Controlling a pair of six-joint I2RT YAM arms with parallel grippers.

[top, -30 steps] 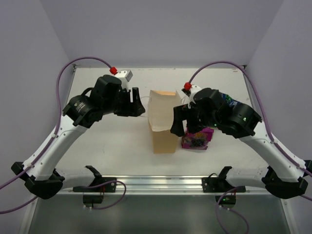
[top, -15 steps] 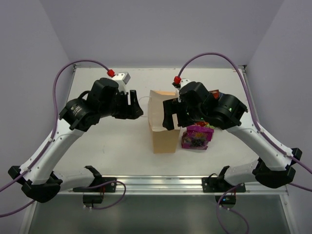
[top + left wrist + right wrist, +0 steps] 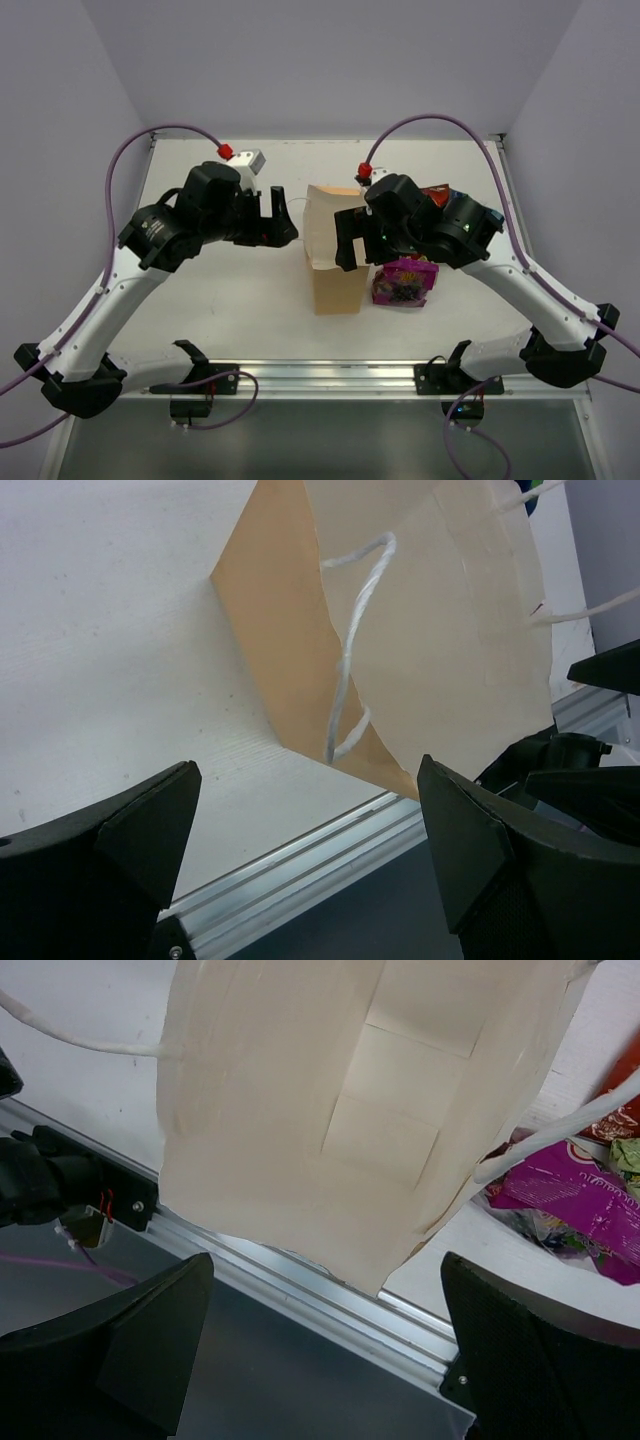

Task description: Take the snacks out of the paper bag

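The tan paper bag (image 3: 330,262) stands upright mid-table with its mouth open and white cord handles (image 3: 350,650). A purple snack packet (image 3: 405,282) lies on the table right against the bag's right side; it also shows in the right wrist view (image 3: 585,1195). A red-orange chip bag (image 3: 437,192) peeks out behind my right arm, and its edge shows in the right wrist view (image 3: 625,1090). The blue packet is hidden. My left gripper (image 3: 283,222) is open and empty just left of the bag (image 3: 430,630). My right gripper (image 3: 352,245) is open and empty over the bag's right rim (image 3: 330,1110).
The aluminium rail (image 3: 330,375) runs along the table's near edge. White walls close in the table at the back and sides. Purple cables loop above both arms.
My right gripper has moved slightly left, staying over the bag's right rim. My left arm has shifted only slightly.
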